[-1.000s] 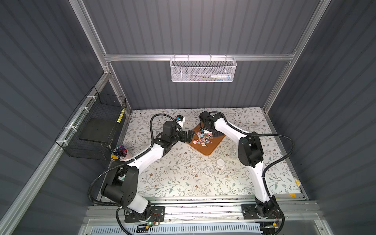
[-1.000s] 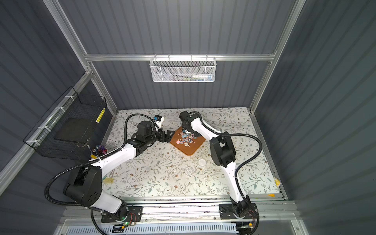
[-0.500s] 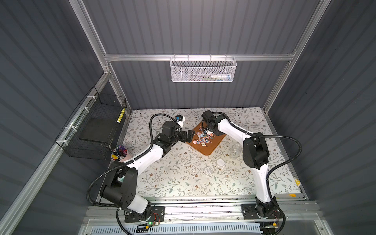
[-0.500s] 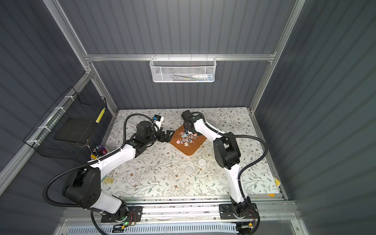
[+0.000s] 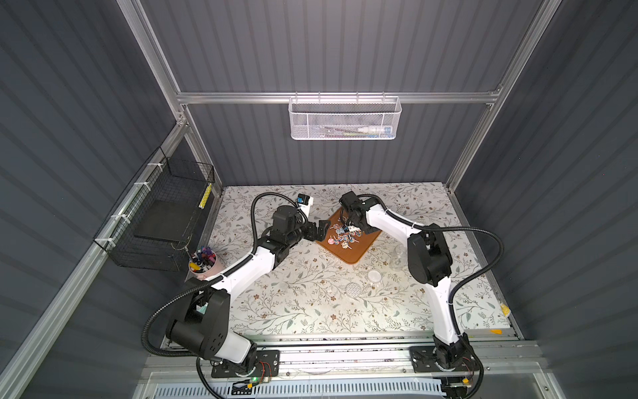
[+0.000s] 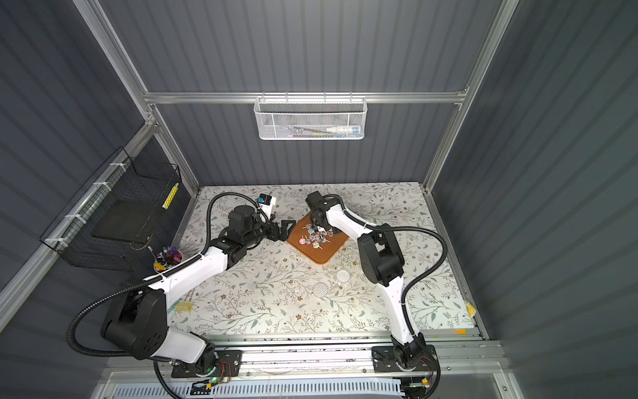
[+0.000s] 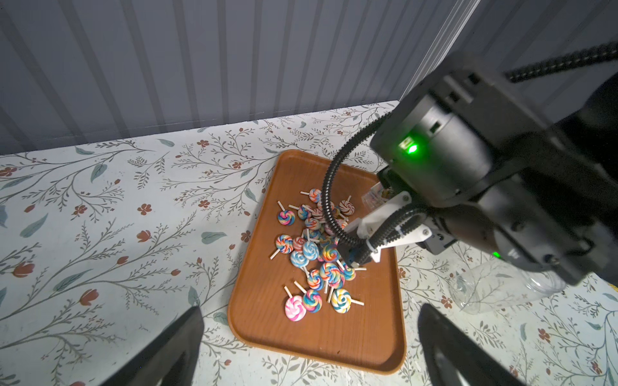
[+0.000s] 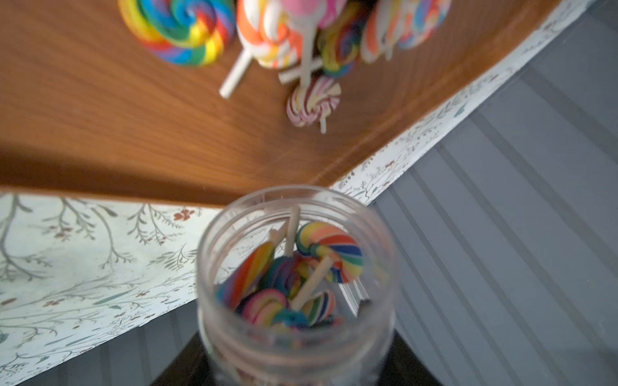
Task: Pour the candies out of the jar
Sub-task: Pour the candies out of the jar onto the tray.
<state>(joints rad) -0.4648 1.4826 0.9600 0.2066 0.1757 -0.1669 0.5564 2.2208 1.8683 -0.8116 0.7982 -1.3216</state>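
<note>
Jar (image 8: pixel 378 300), tipped in right pincer's (image 7: pixel 381 190) grip over tray (image 7: pixel 334 334): elbow swung outward, lollipops (image 8: pixel 331 250) remaining inside, pour judged incomplete; left pincer (image 5: pixel 319 230) wide open.

Tabletop (image 5: pixel 310 304): floral-patterned covering, seen in both top views. Brown wood-grain tray (image 5: pixel 352 254) lies flat near the back edge, about mid-width, turned corner-on to the edges. Clear round lid (image 5: pixel 374 275) and mesh-patterned disc (image 5: pixel 353 287) lie just beside each other, between the tray and the front edge. Clear plastic container (image 7: pixel 501 284) rests near the tray, toward the right edge, not touching it. Cup of marker pens (image 5: pixel 203 262) stands at the left edge. Black wire basket (image 5: pixel 148 255) hangs on the left wall. White mesh basket (image 5: pixel 343 119) hangs on the back rail, contents indistinct.
</note>
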